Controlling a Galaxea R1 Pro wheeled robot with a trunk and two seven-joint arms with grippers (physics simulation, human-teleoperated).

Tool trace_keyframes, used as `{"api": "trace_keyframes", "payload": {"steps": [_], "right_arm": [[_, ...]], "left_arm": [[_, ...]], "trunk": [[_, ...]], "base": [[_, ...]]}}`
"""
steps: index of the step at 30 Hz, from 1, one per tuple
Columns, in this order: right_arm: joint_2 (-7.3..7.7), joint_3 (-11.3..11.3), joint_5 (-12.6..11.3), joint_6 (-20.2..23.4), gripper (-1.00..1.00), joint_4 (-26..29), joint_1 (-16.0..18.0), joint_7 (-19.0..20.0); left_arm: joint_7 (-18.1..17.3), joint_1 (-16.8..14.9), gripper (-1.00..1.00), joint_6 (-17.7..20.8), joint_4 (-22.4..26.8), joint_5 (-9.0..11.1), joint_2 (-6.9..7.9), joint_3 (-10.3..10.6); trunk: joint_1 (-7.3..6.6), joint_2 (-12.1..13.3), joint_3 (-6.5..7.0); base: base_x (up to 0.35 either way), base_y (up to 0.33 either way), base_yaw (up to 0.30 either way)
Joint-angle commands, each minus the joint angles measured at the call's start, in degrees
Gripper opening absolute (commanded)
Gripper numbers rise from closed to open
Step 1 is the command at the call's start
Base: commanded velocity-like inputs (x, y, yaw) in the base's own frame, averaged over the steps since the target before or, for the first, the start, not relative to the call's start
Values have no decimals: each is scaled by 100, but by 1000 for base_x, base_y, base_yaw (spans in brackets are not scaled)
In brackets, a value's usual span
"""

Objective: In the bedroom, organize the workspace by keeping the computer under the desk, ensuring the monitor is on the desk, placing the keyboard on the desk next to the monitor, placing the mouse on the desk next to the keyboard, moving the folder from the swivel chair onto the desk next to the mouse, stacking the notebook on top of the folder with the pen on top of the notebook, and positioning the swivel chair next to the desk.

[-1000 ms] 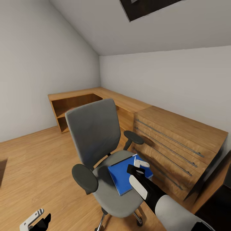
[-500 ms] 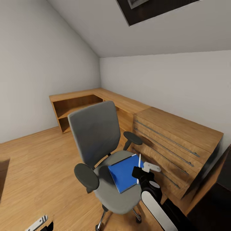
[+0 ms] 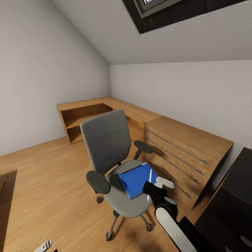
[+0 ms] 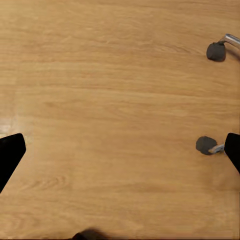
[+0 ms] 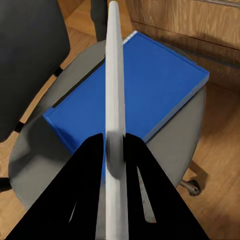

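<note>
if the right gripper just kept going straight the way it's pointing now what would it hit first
Probably the blue folder lying on the swivel chair seat. The right gripper, shut on the pen, looks down along its fingers onto the folder's cover, so the pen tip would likely touch first; the gap is hard to judge.

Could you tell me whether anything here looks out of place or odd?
Yes: the blue folder lies skewed on the swivel chair seat rather than on a desk, and the right claw is clamped on a thin pen above it.
</note>
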State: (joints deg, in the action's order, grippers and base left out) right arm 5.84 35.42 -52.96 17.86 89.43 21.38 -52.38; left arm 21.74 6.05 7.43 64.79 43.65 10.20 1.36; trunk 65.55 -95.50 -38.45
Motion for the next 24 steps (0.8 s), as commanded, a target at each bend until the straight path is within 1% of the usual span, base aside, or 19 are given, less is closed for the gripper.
{"api": "trace_keyframes", "payload": {"steps": [1, 2, 4, 5, 6, 7, 8, 9, 10, 12, 14, 15, 17, 20, 21, 22, 24], "right_arm": [[3, -3, -32, 31, -100, 23, 6, -35], [-44, -53, -46, 41, -100, 55, 8, -28], [-55, -99, -46, 41, -100, 59, 12, -25], [-81, -174, -47, 42, -100, 62, 21, -21], [-169, -471, -52, 55, -100, 64, 44, -13], [-189, -585, -57, 71, -100, 65, 51, -12], [-219, -864, -81, 142, -100, 65, 60, -8], [-251, -1486, -264, 456, -100, 66, 70, 7], [-247, -2022, -590, 886, -100, 62, 75, 135], [-231, -2087, -635, 980, -100, 64, 75, 168], [-183, -2145, -671, 1111, -100, 69, 76, 198], [-35, -2188, -702, 1243, -100, 72, 76, 226], [-5, -2191, -707, 1260, -100, 73, 76, 230], [44, -2221, -709, 1289, -100, 74, 76, 229], [57, -2227, -708, 1294, -100, 74, 76, 229], [78, -2233, -708, 1299, -100, 74, 76, 229], [154, -2256, -712, 1304, -100, 75, 76, 229]], "left_arm": [[45, 1, 100, 10, -101, 25, -1, 59], [24, 1, 100, -168, -1177, -40, -53, 306], [21, 1, 100, -327, -1299, -53, -99, 326], [19, 1, 100, -527, -1373, -92, -137, 340], [19, 1, 100, -824, -1459, -258, -170, 351], [20, 1, 100, -866, -1475, -304, -173, 352], [21, 1, 100, -929, -1498, -377, -177, 354], [23, 1, 100, -1000, -1522, -455, -179, 355], [23, 1, 100, -1038, -1538, -508, -199, 356], [23, 1, 100, -1041, -1540, -517, -205, 356], [23, 1, 100, -1041, -1544, -524, -213, 356], [19, 1, 100, -1040, -1599, -524, -224, 362], [16, 1, 100, -1034, -1672, -524, -244, 371], [-20, 4, 100, -1028, -1996, -546, -449, 416], [-42, -4, 100, -1028, -2252, -638, -598, 445], [-50, -17, 100, -1029, -2391, -723, -665, 455], [-63, -64, 100, -1037, -2647, -967, -772, 470]], "trunk": [[-23, 39, 14], [-45, 79, 32], [-89, 159, 68], [-111, 199, 86], [-133, 239, 104], [-155, 279, 122], [-177, 319, 140], [-199, 359, 158], [-221, 400, 176], [-265, 480, 211], [-309, 560, 247], [-331, 600, 265], [-375, 680, 301], [-441, 801, 356], [-463, 841, 376], [-484, 881, 396], [-528, 961, 440]], "base": [[-38, 0, 0], [-5, 0, 0], [-4, 0, 0], [-2, 0, 0], [0, 0, 0], [0, 0, 0], [0, 0, 0], [0, 0, 0], [0, 0, 0], [0, 0, 0], [0, 0, 0], [0, 0, 0], [0, 0, 0], [0, 0, -3], [0, 0, -26], [0, 0, -52], [0, 0, -85]]}}
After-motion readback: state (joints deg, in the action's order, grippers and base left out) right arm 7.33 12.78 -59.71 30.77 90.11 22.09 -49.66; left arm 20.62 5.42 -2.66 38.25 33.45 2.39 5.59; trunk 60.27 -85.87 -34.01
